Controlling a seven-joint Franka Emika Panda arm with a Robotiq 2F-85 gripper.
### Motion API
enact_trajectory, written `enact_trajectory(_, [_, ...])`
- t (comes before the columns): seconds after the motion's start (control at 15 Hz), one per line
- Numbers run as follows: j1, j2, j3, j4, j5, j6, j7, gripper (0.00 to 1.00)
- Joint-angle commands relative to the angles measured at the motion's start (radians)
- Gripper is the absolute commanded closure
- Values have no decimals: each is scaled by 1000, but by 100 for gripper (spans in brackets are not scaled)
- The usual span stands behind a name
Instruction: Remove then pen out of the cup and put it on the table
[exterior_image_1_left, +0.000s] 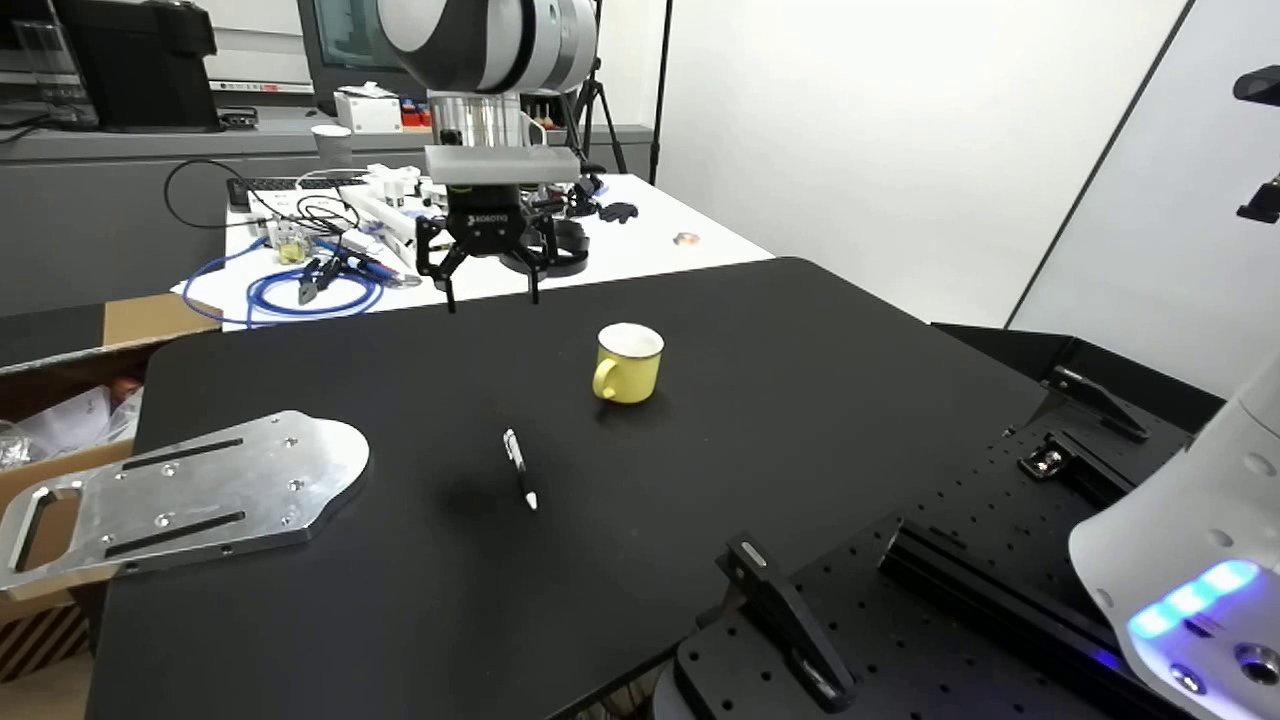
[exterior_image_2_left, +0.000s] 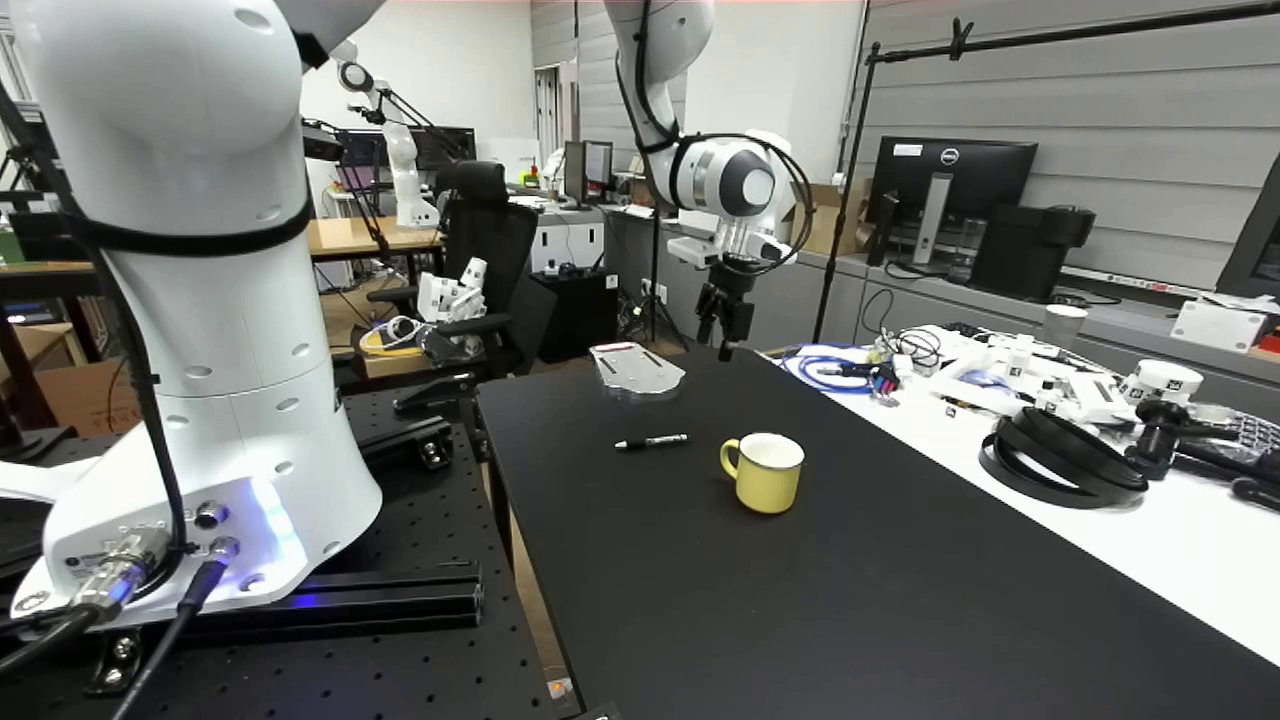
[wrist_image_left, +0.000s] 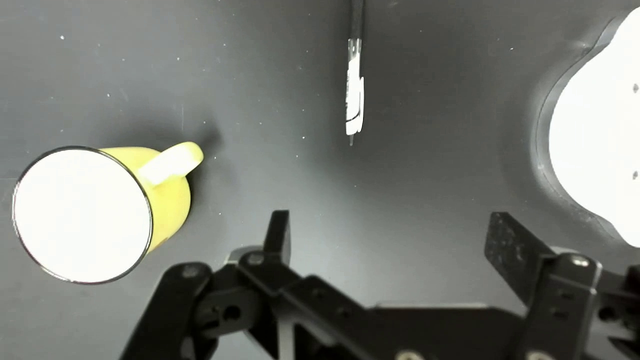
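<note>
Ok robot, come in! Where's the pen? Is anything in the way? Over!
Pincer open, empty, above table. Pen out of cup, lying on table. Cup upright, apart from pen; nothing seems in the way.

Yellow cup (exterior_image_1_left: 634, 376) and pen (exterior_image_1_left: 520, 470) on black table (exterior_image_1_left: 790, 420), gripper (exterior_image_1_left: 493, 303) above.
Cup: upright, white inside, handle at left. Pen: black, white-ended, lying flat, near but apart from cup. Gripper: fingers spread, pointing down. Slotted metal plate (exterior_image_1_left: 200, 490): flat, at the table's left edge.
</note>
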Motion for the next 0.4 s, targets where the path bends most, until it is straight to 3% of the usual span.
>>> enact_trajectory(0.0, [6,5,-6,5,6,-3,-3,0])
enact_trajectory(0.33, [7,12,-6,6,6,-3,-3,0])
